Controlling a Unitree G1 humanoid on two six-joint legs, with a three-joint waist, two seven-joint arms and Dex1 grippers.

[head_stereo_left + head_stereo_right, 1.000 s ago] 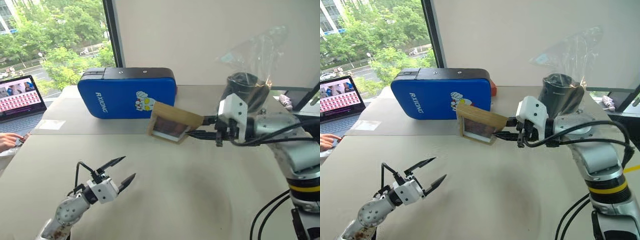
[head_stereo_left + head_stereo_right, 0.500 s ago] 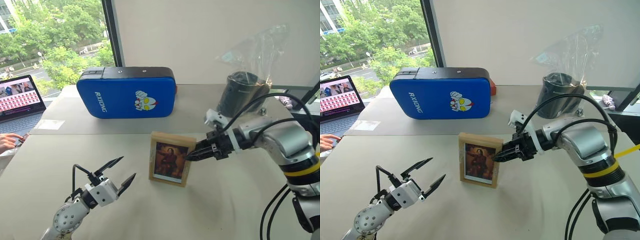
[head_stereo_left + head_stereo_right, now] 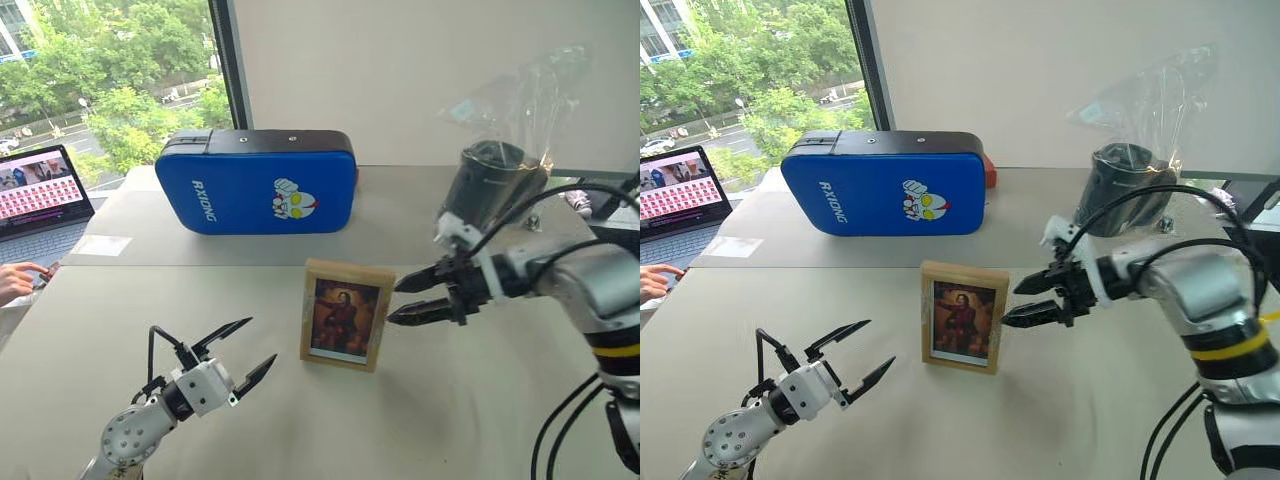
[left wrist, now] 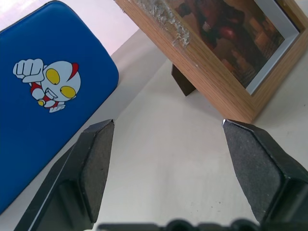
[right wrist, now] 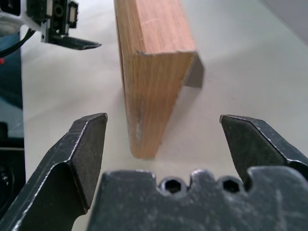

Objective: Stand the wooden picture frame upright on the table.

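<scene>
- A wide pale table [image 3: 300,420] is being looked down on beside a big window, with a blue padded case [image 3: 258,192] lying toward the back, a laptop [image 3: 40,190] at the left edge where a person's hand [image 3: 18,280] is resting, and a dark cylinder under clear plastic wrap [image 3: 492,180] at the right.
- The wooden picture frame [image 3: 346,314] is being borne by the table near its middle — upright, portrait facing the robot, in front of the case and well apart from it.
- The right gripper [image 3: 400,298] is being held just beside the frame's right edge with its fingers spread apart and nothing between them; no contact can be made out.
- The left gripper [image 3: 252,348] is being held low over the table to the frame's left, also spread wide and empty.
- The task is judged as good as done: the frame is standing unheld, and only a clear withdrawal of the right arm seems left.
- The fold-out stand [image 5: 193,72] behind the frame is being shown by the wrist views — propped on the table — whereas the frame's front alone is being given by the head views.
</scene>
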